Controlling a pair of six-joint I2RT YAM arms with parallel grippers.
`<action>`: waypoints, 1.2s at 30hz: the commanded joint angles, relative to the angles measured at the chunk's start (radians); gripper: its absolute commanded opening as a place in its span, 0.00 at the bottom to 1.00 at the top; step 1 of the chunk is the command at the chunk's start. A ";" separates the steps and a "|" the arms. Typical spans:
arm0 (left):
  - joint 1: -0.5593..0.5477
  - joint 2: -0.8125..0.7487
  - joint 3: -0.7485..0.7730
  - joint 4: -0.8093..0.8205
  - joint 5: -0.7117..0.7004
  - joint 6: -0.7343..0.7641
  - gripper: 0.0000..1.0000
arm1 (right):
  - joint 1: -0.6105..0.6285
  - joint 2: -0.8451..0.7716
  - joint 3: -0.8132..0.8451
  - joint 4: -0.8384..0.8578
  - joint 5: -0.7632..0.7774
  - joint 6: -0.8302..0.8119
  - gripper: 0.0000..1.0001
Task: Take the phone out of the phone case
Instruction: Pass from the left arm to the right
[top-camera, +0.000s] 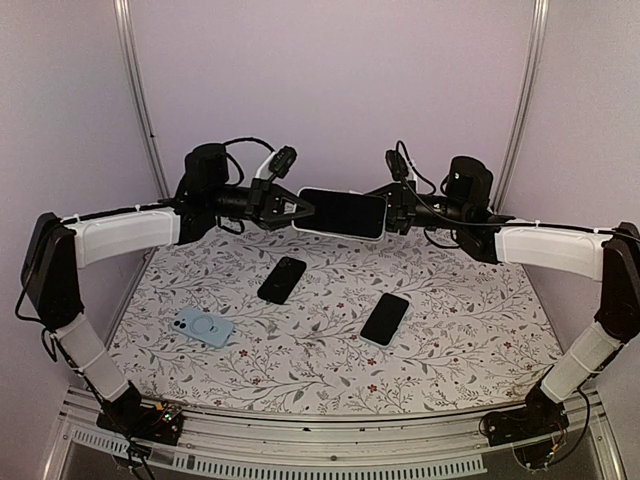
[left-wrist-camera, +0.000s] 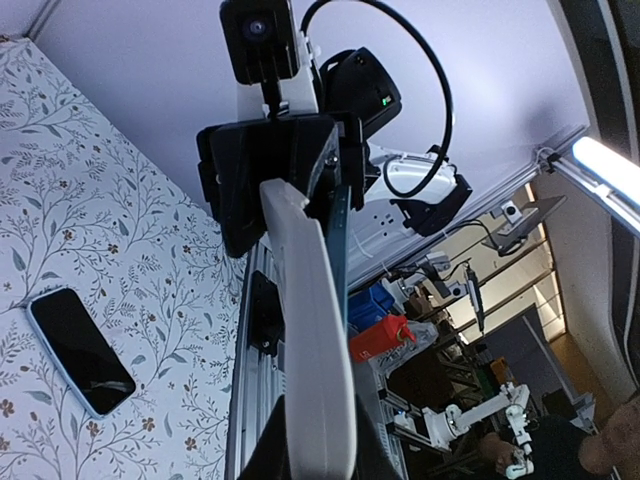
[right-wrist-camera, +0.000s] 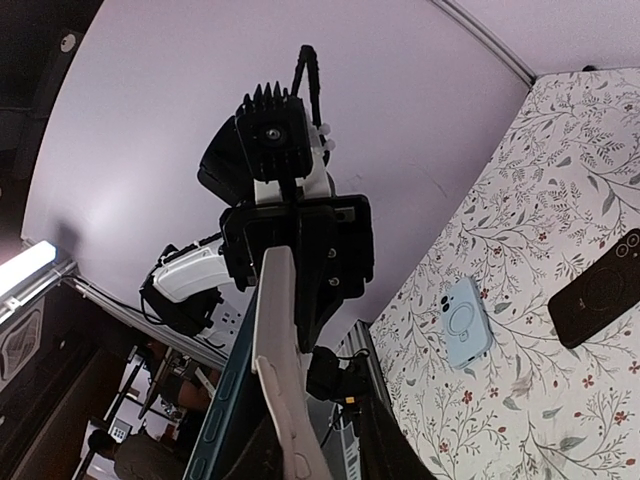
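Hanging in the air above the table (top-camera: 450, 320), the phone (top-camera: 342, 211) sat in its white phone case (top-camera: 335, 234) between both arms; the left hand (top-camera: 303, 210) was clamped on one end of the case, the right hand (top-camera: 388, 210) closing on the other.

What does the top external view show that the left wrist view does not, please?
Only the top external view shows the light blue case and the black phone. Only the left wrist view shows a red bottle in the room beyond. Both show the cased phone held in the air and the screen-up phone.
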 joint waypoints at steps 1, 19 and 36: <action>0.038 0.026 -0.019 -0.055 -0.173 0.038 0.00 | 0.018 -0.008 0.002 0.049 -0.035 0.031 0.16; 0.063 0.009 -0.094 -0.012 -0.270 -0.113 0.65 | 0.019 -0.058 -0.029 0.064 0.258 -0.142 0.00; 0.005 -0.106 -0.331 0.386 -0.433 -0.598 0.85 | 0.099 -0.052 -0.042 0.160 0.623 -0.448 0.00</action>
